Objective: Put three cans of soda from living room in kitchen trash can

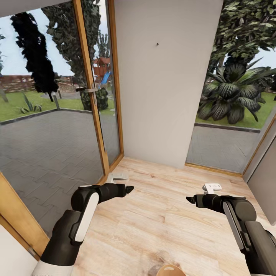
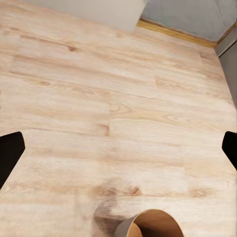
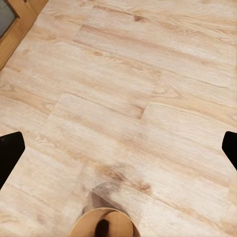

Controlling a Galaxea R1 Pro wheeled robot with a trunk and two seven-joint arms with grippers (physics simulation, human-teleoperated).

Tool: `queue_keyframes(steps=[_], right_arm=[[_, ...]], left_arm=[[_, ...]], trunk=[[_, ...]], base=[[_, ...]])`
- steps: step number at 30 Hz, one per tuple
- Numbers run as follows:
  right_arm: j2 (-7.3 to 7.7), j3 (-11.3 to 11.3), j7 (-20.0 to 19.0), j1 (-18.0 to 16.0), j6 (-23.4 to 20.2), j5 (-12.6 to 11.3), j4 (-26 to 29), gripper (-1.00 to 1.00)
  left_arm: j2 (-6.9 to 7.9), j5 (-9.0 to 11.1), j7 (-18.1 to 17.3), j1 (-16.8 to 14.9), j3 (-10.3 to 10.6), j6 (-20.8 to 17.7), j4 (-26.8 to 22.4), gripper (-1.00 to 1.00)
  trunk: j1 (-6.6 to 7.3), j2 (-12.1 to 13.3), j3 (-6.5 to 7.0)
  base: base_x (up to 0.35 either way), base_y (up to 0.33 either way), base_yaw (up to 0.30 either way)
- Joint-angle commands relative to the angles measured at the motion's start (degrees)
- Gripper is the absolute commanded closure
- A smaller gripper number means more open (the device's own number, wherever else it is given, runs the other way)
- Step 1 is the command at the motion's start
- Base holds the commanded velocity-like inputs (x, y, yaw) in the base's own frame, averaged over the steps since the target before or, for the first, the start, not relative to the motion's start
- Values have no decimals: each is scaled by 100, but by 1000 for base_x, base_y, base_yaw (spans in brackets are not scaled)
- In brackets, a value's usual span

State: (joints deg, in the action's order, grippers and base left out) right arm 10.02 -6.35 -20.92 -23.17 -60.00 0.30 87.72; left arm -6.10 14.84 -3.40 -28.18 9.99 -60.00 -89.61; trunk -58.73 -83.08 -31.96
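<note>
Facing a white wall (image 1: 165, 76) between glass doors (image 1: 50, 115); both arms out over the wood floor (image 1: 161, 230), left gripper (image 2: 118, 150) and right gripper (image 3: 118, 148) spread wide, empty, bin (image 2: 148, 224) near.

Pale wood-plank floor (image 1: 161, 214), blank white wall (image 1: 161, 88), wood-framed glass door (image 1: 92, 96), paved patio (image 1: 42, 145) outside.
</note>
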Motion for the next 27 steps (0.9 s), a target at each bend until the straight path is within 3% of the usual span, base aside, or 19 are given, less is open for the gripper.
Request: queue_keyframes(steps=[1, 7, 9, 14, 20, 21, 27], right_arm=[[0, 2, 0, 3, 0, -2, 0, -100], [-31, 16, -4, 11, 0, -13, -54, -100], [-101, 24, -10, 13, 0, -12, -124, -100], [-180, 92, -37, 14, 0, -26, -175, -100], [-281, 641, -18, 14, 0, -7, -230, -100], [-303, 841, -9, 14, 0, -1, -265, -100], [-318, 1036, -4, 16, 0, 12, -406, -100]], left_arm=[[6, 26, 16, -8, -21, 0, 1, -100], [25, 94, 71, -26, -346, 0, 6, -100], [27, 83, 82, -28, -450, 0, 14, -100], [31, 81, 90, -29, -523, 0, 19, -100], [30, 71, 94, -32, -557, 0, 28, -100], [30, 67, 98, -35, -566, 0, 29, -100], [37, 64, 101, -37, -573, 0, 36, -100]], trunk=[[0, 0, 0], [0, 0, 0], [0, 0, -1], [0, 0, -3], [0, 0, -4], [0, 0, -4], [0, 0, -4]], base=[[0, 0, 0], [0, 0, 0], [0, 0, 0], [0, 0, 0], [0, 0, 0], [0, 0, 0], [0, 0, 0]])
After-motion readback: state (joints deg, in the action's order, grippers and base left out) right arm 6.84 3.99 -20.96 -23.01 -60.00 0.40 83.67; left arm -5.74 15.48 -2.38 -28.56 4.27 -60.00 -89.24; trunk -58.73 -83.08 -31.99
